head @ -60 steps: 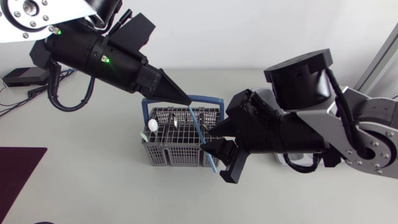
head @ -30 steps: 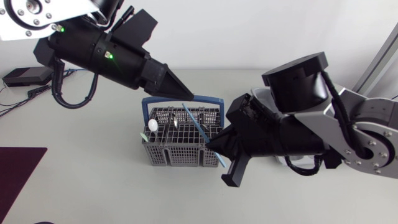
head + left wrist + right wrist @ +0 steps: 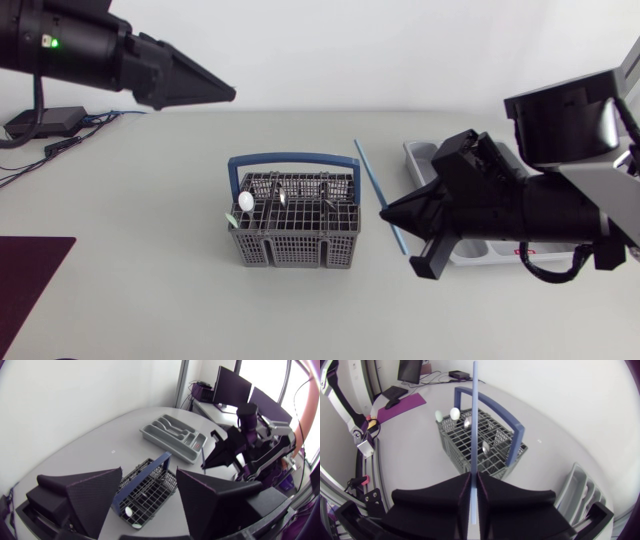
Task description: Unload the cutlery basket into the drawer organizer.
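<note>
Seemingly light, stiff and slick, the blue stick (image 3: pixel 368 172) at the basket's (image 3: pixel 295 248) 3 o'clock is pinched off-centre by the right gripper (image 3: pixel 385 212); the left gripper (image 3: pixel 148 470) gapes empty.

Soft, even light from overhead fills the head view, and the pale counter (image 3: pixel 150 260) looks bright and flat. The cutlery basket (image 3: pixel 296 240) throws only a faint, soft-edged shadow toward 6 o'clock. A green lamp (image 3: pixel 52 42) glows on the left arm (image 3: pixel 90 55) at 10 o'clock. In the right wrist view a pale sheen runs along the blue stick (image 3: pixel 474 420) clamped in the right pincer (image 3: pixel 474 475). In the left wrist view, window daylight flares white behind the right arm (image 3: pixel 250 445).
</note>
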`<action>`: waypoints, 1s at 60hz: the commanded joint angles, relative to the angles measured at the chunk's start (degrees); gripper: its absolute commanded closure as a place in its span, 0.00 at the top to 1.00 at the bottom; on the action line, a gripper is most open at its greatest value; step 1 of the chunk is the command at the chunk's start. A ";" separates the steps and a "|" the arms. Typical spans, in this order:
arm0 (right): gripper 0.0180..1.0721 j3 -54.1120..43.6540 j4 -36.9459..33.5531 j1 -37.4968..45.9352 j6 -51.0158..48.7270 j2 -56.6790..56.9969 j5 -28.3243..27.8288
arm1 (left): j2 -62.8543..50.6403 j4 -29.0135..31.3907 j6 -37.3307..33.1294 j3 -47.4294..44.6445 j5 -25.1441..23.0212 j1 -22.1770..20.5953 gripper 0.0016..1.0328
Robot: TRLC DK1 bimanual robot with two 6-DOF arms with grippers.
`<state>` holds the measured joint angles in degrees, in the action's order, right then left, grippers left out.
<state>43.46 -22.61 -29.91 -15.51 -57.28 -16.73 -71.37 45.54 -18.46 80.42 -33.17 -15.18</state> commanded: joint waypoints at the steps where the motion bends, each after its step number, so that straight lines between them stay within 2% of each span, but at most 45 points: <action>1: 0.05 -1.89 -0.94 3.90 -0.75 0.32 -0.32 | 2.82 0.78 -8.44 -5.36 3.20 -0.90 0.93; 6: 0.05 -1.71 -0.94 8.11 -0.49 -0.73 -0.32 | 4.75 0.69 -14.50 -9.14 7.15 -2.22 0.93; 19: 0.05 0.75 1.25 21.12 0.30 -10.49 0.12 | 7.92 0.34 -27.77 -17.58 12.51 -4.33 0.93; 28: 0.05 3.12 3.80 26.92 0.83 -19.01 2.58 | 10.64 -3.62 -37.00 -24.96 18.14 -6.09 0.93; 48: 0.06 11.73 6.70 30.00 3.99 -35.80 10.05 | 13.72 -5.99 -51.15 -30.24 18.58 -5.47 0.93; 60: 0.07 18.32 6.35 30.61 6.19 -45.64 10.93 | 14.68 -8.62 -57.74 -34.37 19.46 -6.09 0.93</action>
<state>59.31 -16.27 0.05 -11.55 -99.20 -6.11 -57.93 38.24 -71.44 48.73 -14.41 -20.88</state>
